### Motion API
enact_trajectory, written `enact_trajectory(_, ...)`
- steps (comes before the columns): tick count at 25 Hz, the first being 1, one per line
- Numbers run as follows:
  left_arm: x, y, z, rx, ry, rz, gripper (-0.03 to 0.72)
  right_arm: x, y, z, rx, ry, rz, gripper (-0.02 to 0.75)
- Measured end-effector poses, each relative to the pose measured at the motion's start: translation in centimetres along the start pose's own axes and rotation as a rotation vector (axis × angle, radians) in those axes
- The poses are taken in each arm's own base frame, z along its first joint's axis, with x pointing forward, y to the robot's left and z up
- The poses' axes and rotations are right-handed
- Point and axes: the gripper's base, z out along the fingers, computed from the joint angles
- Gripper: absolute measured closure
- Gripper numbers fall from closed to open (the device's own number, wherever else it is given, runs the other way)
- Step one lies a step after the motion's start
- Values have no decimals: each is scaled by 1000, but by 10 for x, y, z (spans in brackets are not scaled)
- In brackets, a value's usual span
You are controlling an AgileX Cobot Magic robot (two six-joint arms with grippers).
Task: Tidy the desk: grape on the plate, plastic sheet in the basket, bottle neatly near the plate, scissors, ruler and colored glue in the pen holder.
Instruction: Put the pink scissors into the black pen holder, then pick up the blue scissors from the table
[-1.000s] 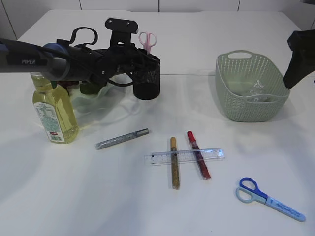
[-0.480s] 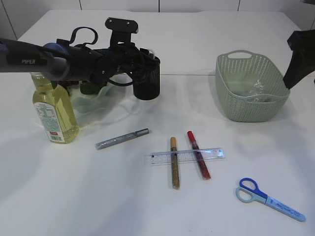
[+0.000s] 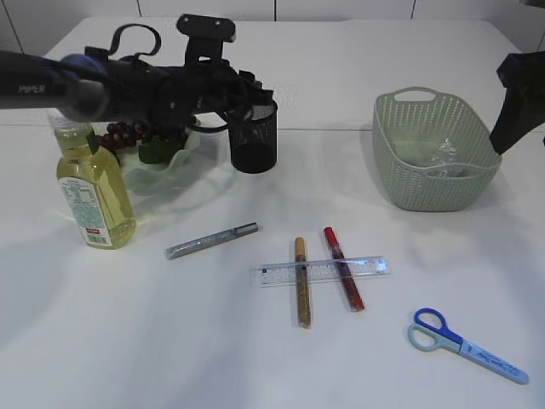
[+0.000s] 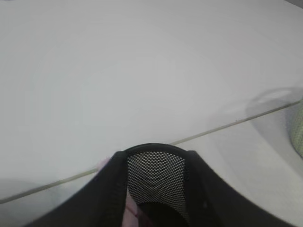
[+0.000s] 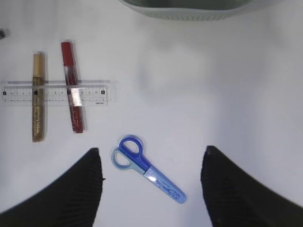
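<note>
Over at the black pen holder (image 3: 254, 136), the left gripper (image 4: 156, 189) sits with its jaws parted around the rim, gripping nothing. Right gripper (image 5: 151, 189) hangs wide open above the blue scissors (image 5: 147, 169).

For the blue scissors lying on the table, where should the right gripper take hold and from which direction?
Best gripped from straight above, across the narrow light-blue sheathed blade section of the blue scissors, near the handles. They lie flat and diagonal, clear of other items, so the open right gripper should probably rotate its jaws square to that diagonal.
</note>
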Motion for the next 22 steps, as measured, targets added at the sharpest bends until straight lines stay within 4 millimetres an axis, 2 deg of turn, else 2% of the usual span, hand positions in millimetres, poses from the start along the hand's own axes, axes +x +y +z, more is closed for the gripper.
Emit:
enact_trajectory(6,-44,-3,-35,-45,96,0,392,0,0,0,0,0,0,227)
enact_trajectory(12,-89,-23,-94,-67,271,-63,392,0,0,0,0,0,0,227)
enact_trajectory(16,-101,-29,-133,-72,457,-137,392,0,0,0,0,0,0,227)
enact_trajectory(22,-103,-29,-183,-115,749,-143,392,0,1,0,-2,0,-19,227)
